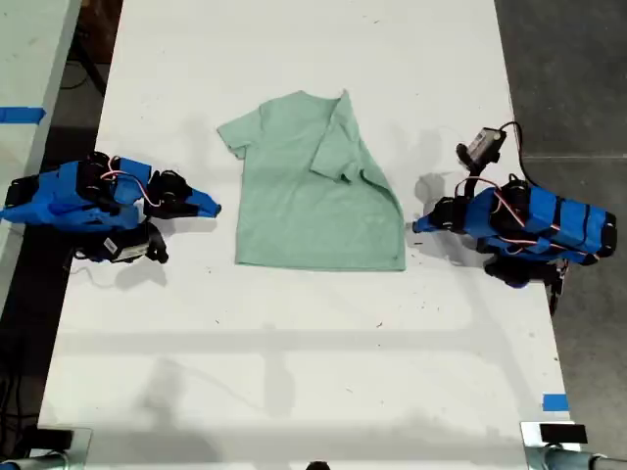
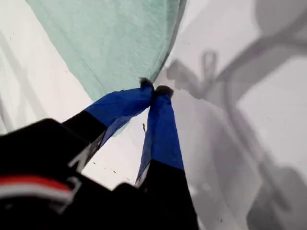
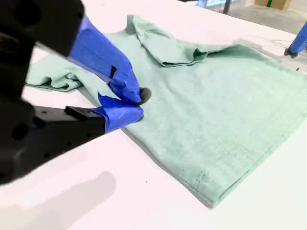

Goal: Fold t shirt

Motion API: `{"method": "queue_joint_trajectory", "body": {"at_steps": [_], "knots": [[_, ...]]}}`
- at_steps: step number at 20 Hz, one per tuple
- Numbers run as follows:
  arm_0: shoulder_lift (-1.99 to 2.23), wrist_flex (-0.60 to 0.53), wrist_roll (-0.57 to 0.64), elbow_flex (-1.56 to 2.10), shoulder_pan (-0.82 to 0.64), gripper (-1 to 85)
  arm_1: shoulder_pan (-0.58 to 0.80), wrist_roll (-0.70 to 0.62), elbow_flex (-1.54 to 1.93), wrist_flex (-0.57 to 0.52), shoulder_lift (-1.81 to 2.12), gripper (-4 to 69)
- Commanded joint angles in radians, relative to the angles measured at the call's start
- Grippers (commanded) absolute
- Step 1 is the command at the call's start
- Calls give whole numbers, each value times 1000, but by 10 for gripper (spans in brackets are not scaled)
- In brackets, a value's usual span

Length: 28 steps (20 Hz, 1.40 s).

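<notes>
One t shirt (image 1: 318,191): pale mint green, laid on the white table (image 1: 294,343) between the two arms; the sleeve side toward the exterior view's right is seen folded over the body.
Two grippers: one per blue arm.
My first gripper (image 2: 154,89): seen at the exterior view's right, just off the shirt's lower hem corner; jaws are brought together at the tips, nothing between them.
My second gripper (image 3: 136,105): seen at the exterior view's left, beside the shirt's side edge; jaws nearly closed, nothing visibly clamped.
Blue tape pieces: two counted, one at each side of the exterior view.
Writing: none is legible.
</notes>
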Motion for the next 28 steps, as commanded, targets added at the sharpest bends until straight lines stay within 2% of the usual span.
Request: {"method": "queue_joint_trajectory", "body": {"at_steps": [1,7,15,18,28], "knots": [[8,-14,-6,6,40,-1,-29,28,54,3,11,35],[8,-25,69,5,21,-1,-28,55,57,-2,11,24],[8,-34,69,8,48,-1,-5,25,57,-6,11,24],[8,-23,71,6,29,-1,-11,71,55,-2,11,24],[8,-44,80,8,55,-1,-75,29,61,-17,11,22]]}}
